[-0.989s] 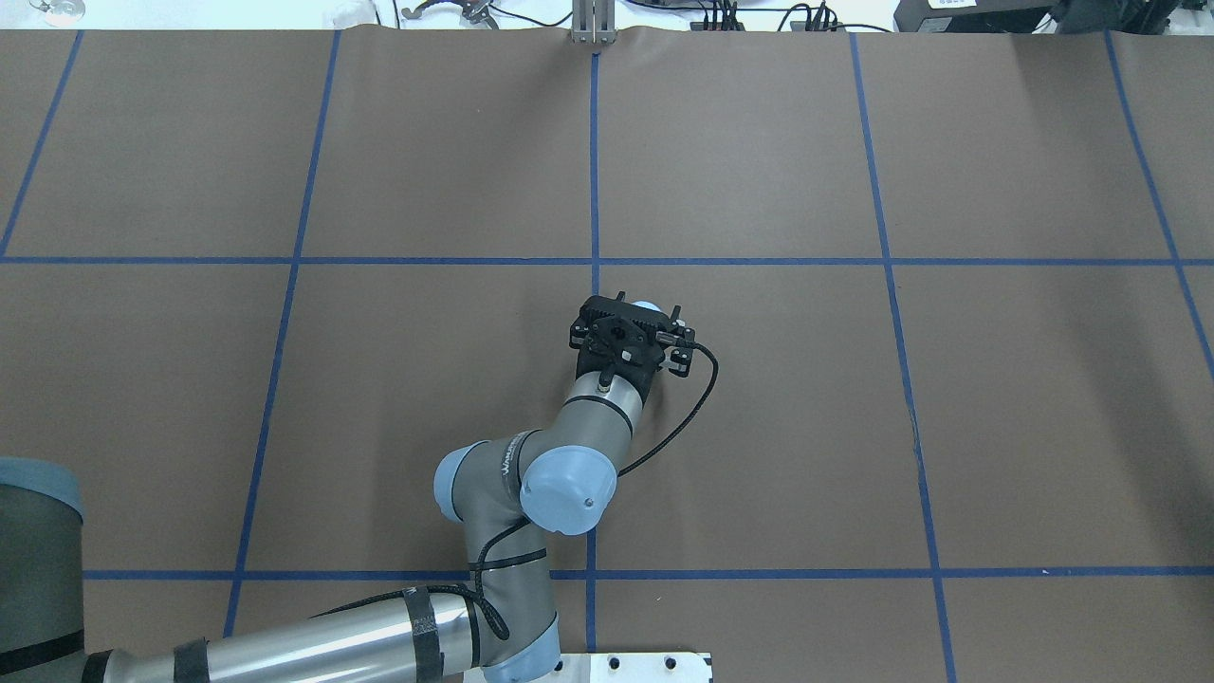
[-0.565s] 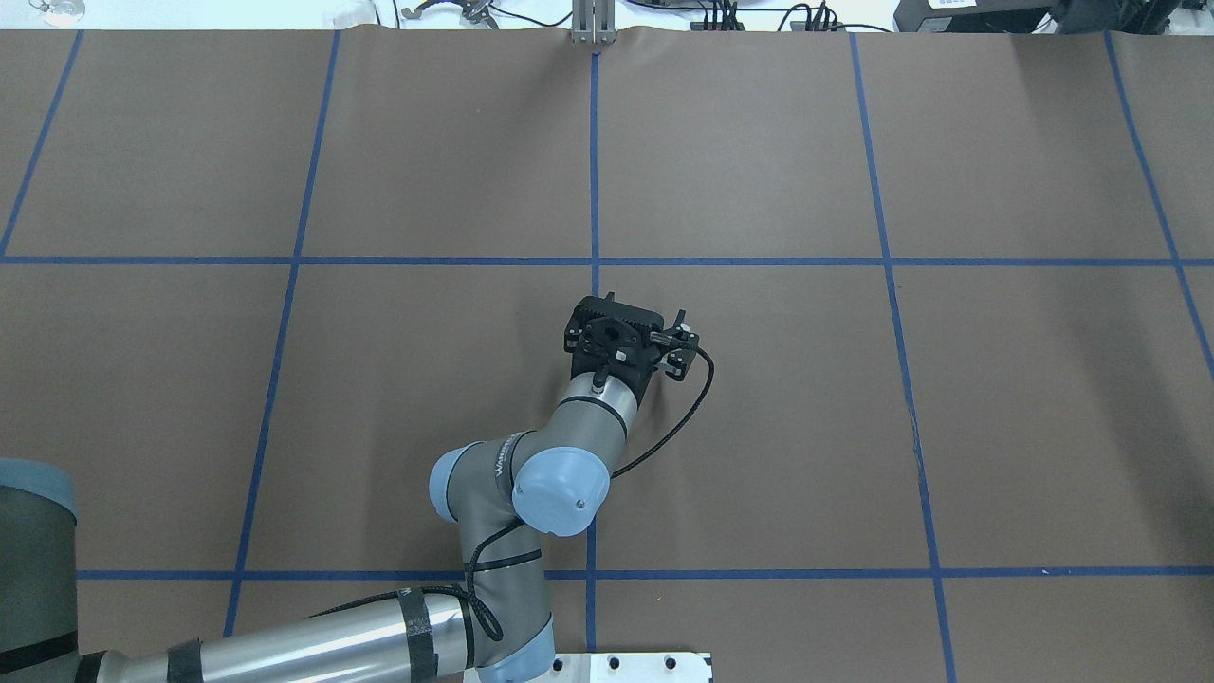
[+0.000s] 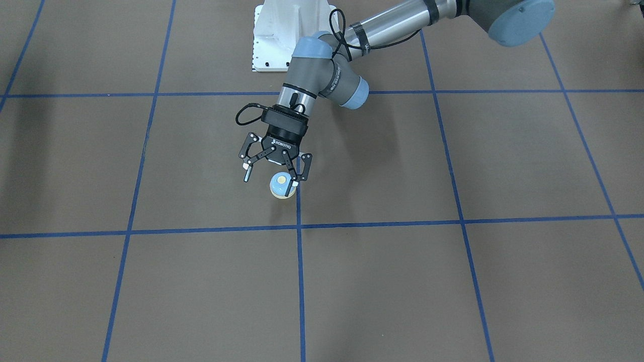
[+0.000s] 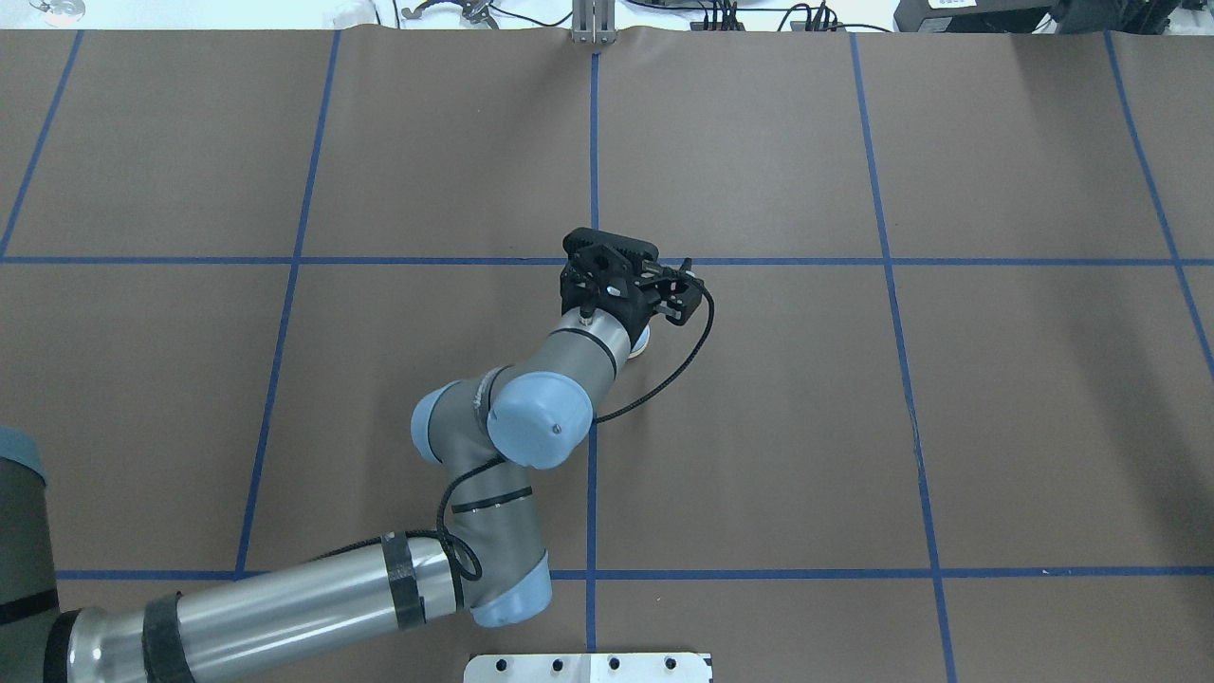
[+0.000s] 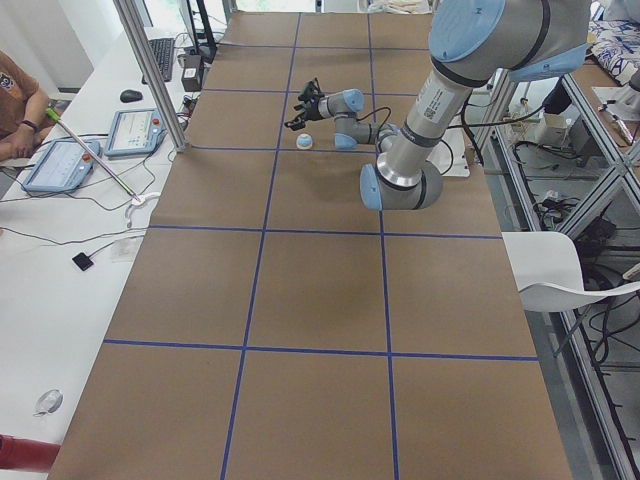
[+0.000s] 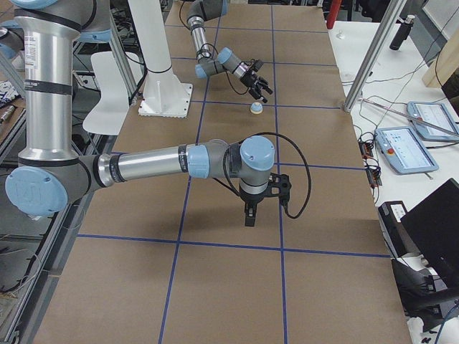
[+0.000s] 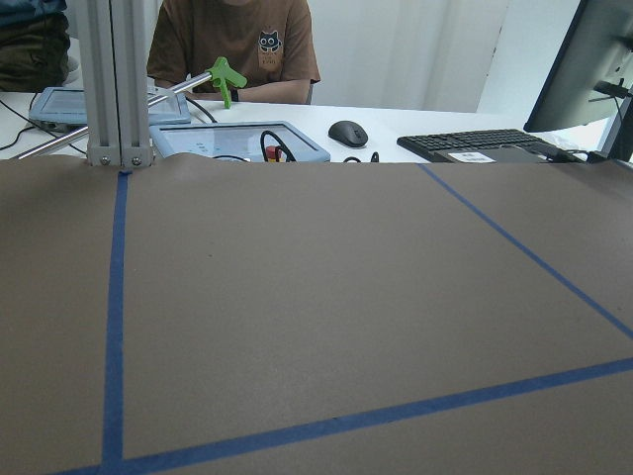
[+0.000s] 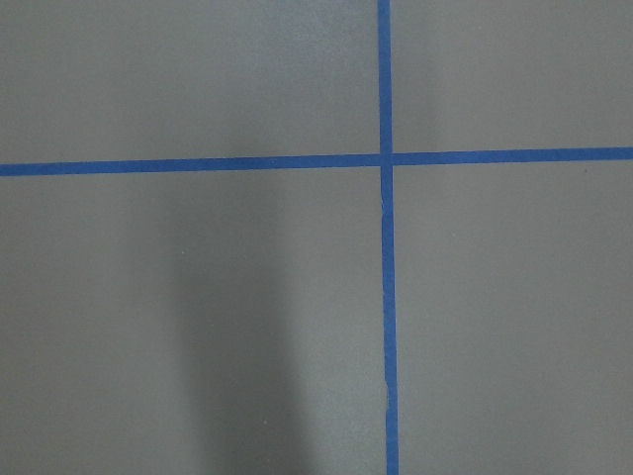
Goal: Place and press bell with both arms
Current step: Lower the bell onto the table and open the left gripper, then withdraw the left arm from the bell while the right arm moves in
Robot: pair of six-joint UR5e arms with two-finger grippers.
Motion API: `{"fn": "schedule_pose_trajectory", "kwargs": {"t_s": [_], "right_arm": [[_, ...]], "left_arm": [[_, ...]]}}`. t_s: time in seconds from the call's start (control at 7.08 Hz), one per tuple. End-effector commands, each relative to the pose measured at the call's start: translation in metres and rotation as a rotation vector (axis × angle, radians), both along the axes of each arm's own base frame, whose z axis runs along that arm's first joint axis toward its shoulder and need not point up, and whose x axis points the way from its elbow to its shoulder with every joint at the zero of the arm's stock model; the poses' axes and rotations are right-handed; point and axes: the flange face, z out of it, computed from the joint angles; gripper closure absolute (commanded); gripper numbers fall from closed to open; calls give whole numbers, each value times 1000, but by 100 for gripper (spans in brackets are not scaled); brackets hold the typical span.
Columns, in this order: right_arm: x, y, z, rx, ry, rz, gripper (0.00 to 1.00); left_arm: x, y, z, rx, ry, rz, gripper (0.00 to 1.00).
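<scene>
Noting bell (image 3: 282, 187) standing upright on brown table (image 3: 402, 281), just left of centre tape line (image 3: 300, 261) in front view, cream button (image 3: 282, 179) facing up.

Hovering close above: left gripper (image 3: 271, 177), spread wide, gripping nothing. One finger (image 3: 305, 166) overlapping dome edge in front view, looking clear in side views.

Hanging well apart toward right end: right gripper (image 6: 248, 215). Also spread wide.

Judging placing done, pressing pending. Advising lifting straight up clear of dome, then descending centred on button, pressing lightly.
</scene>
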Motion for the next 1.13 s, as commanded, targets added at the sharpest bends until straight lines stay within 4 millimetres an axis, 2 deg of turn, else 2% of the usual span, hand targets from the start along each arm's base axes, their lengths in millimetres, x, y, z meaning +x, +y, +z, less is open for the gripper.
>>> {"fn": "schedule_pose_trajectory", "kwargs": {"t_s": [0.0, 0.14, 0.28, 0.42, 0.56, 0.71, 0.85, 0.99], "right_arm": [[-5, -20, -26, 48, -32, -7, 0], [-12, -36, -45, 82, -36, -17, 0], [-31, -57, -73, 74, -57, 2, 0], [-66, -75, -100, 52, -54, 9, 0], [-95, -90, -124, 43, -43, 18, 0], [-127, -100, -148, 43, -43, 7, 1], [-163, -102, -167, 30, -49, -9, 1], [-200, -103, -190, 9, -43, 2, 5]], "left_arm": [[-76, -100, 51, -136, -156, 74, 0], [-125, -137, 84, -193, -248, 117, 0], [-191, -166, 150, -207, -365, 173, 0], [-265, -192, 209, -209, -462, 248, 0], [-337, -210, 254, -215, -515, 310, 0], [-402, -212, 298, -241, -521, 369, 0], [-453, -211, 322, -268, -493, 408, 0], [-496, -212, 341, -369, -452, 413, 0]]}}
